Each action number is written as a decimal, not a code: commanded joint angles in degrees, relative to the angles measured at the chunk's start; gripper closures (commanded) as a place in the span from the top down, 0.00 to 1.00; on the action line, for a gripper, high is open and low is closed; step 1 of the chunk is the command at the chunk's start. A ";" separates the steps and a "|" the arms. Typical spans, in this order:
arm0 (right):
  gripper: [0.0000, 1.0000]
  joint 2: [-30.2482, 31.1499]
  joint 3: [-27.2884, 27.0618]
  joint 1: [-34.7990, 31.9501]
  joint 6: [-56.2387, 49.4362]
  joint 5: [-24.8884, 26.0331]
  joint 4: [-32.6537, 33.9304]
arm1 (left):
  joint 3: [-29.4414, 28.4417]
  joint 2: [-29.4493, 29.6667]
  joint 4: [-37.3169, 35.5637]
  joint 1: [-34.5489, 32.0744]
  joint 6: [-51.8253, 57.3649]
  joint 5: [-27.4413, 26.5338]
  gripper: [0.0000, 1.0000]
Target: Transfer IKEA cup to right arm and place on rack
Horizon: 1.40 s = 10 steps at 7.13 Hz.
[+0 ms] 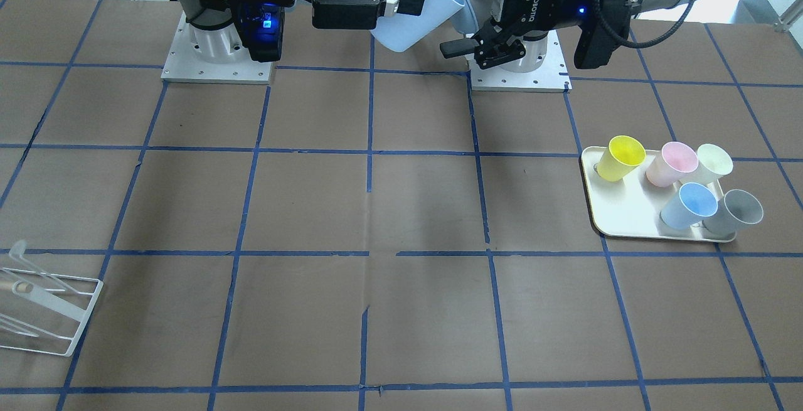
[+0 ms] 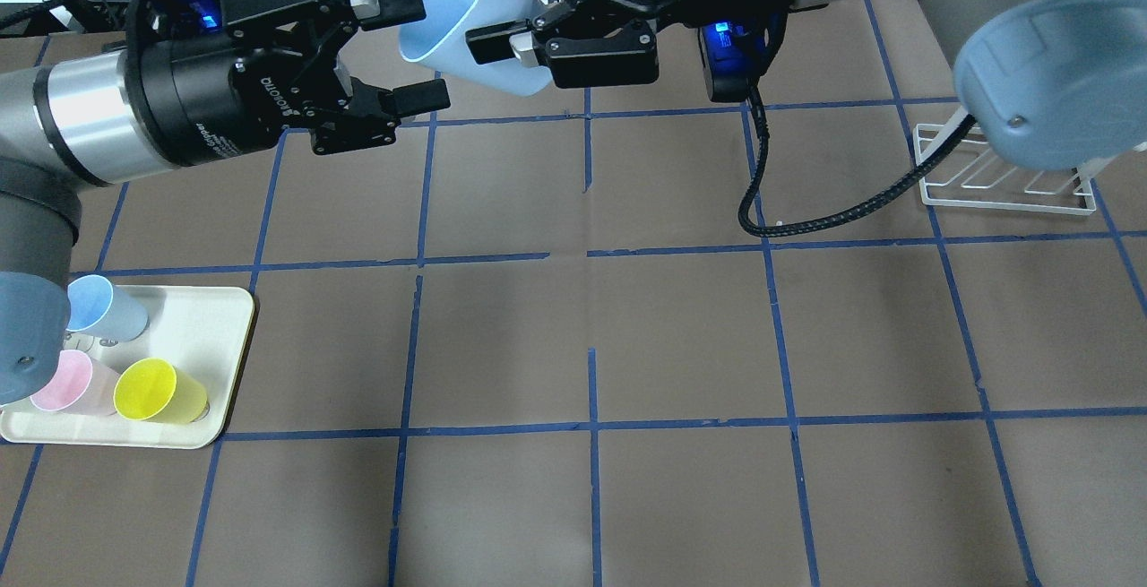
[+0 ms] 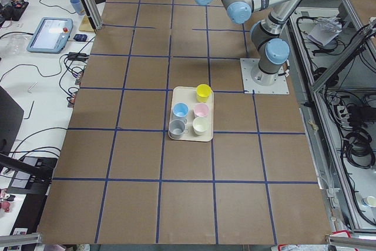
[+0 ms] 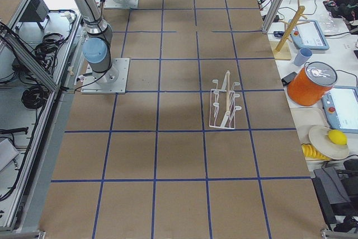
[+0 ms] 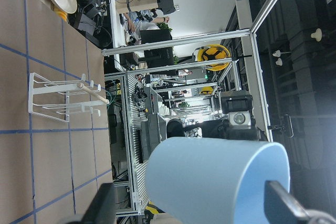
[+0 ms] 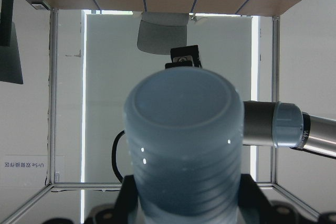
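The small light blue tapered plastic cup (image 2: 466,9) hangs on its side in the air above the table. It is clamped across its body by the black two-finger right gripper (image 2: 504,13), and its base is turned toward that wrist. The open rim points at the black left gripper (image 2: 419,49), whose fingers stand spread wide on either side of the rim end. The lower finger is clearly off the plastic (the upper sits so close that contact cannot be told).

Below both grippers lies the brown table surface (image 2: 681,327), marked into squares by blue tape. Well out to the right gripper's side stands the low white wire rack (image 2: 1004,194). Well out to the left gripper's side sits a cream rounded-corner tray (image 1: 627,226) carrying a yellow cup (image 1: 621,157), a pink cup (image 1: 672,163), a pale cup (image 1: 714,161), a second blue cup (image 1: 689,205) and a grey cup (image 1: 740,210).

Beyond the table's edges the room shows aluminium framing, loose cables, and benches with tablets and an orange drum (image 4: 316,82).
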<state>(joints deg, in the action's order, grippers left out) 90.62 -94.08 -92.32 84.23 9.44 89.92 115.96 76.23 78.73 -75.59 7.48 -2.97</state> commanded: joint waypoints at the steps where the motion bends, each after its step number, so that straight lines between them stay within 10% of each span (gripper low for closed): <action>1: 0.00 0.08 0.04 1.00 -0.12 8.00 0.25 | -0.04 -0.02 0.02 0.00 -1.32 1.46 1.00; 3: 0.00 0.43 0.56 1.09 -1.17 18.80 0.34 | -0.91 0.06 -0.06 0.61 -3.25 -0.80 1.00; 6: 0.00 0.52 3.45 1.27 -5.62 28.48 0.17 | -5.72 1.46 -0.07 0.70 -4.23 -20.68 1.00; 10: 0.00 0.17 3.90 1.44 -35.83 56.75 0.51 | -11.10 1.29 -0.59 -2.35 -3.44 -47.00 1.00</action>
<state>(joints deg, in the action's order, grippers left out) 90.99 -90.22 -90.97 56.67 57.49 90.00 106.34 77.53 78.42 -76.26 3.72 -43.03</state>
